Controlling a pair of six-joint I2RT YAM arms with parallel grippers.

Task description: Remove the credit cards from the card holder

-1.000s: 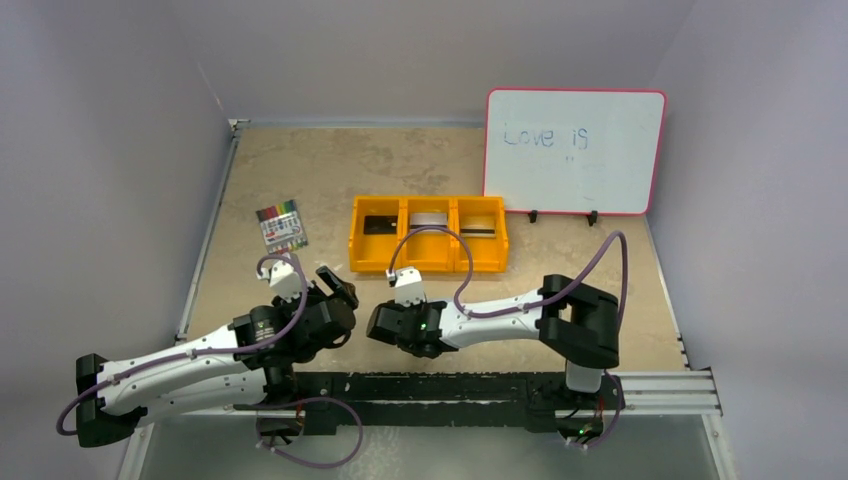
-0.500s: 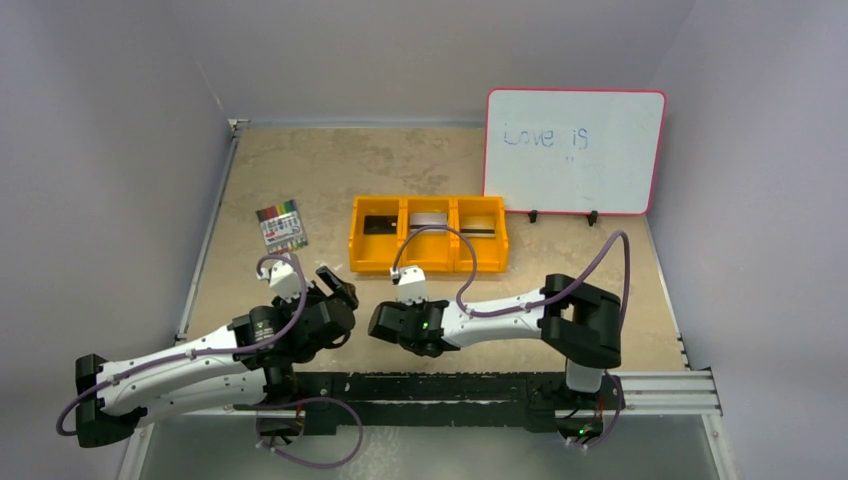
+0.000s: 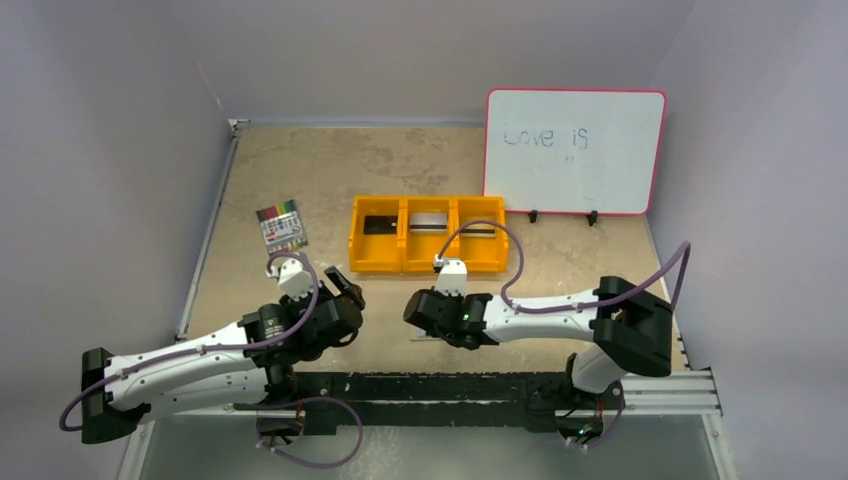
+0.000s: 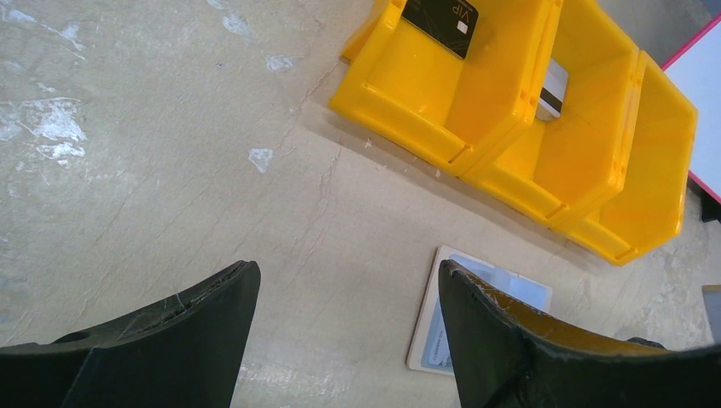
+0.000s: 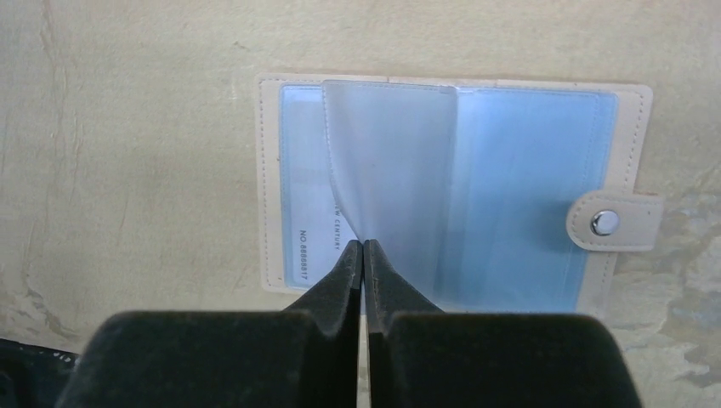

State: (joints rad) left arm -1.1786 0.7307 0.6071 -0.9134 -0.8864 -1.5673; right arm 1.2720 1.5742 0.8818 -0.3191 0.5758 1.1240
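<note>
Fig.: open card holder [image 5: 527,195] lay flat on table [image 4: 170,170], near of the orange tray [image 4: 400,115] and under the R gripper [image 5: 364,246]. Blue inner panels faced up, and the tab strap [image 5: 612,223] w/ snap lay out past one edge.

R gripper: fingers pressed together, pinching the edge of a clear sleeve [image 5: 391,153]. The sleeve stood lifted and curled off the panel, apparently to turn the leaf and expose the pocket beneath.

One card [image 5: 303,204], w/ a printed no. along its edge, sat in the pocket on the side away from the strap. Extraction was therefore judged incomplete.

L gripper [image 4: 346,272] hung just left of the holder, fingers spread wide w/ nothing betw. them. The holder's corner showed beside one finger. Probable role: standing by to pin the holder or take the card once freed.

Per top view the tray held a card in each of 3 compartments, e.g. black VIP card [image 4: 442,21] in the left one. It was likely the drop-off for removed cards.

Risk: the thin sleeve could slip from the pinch. The whole holder could also lift w/ it, since nothing pressed it down.
</note>
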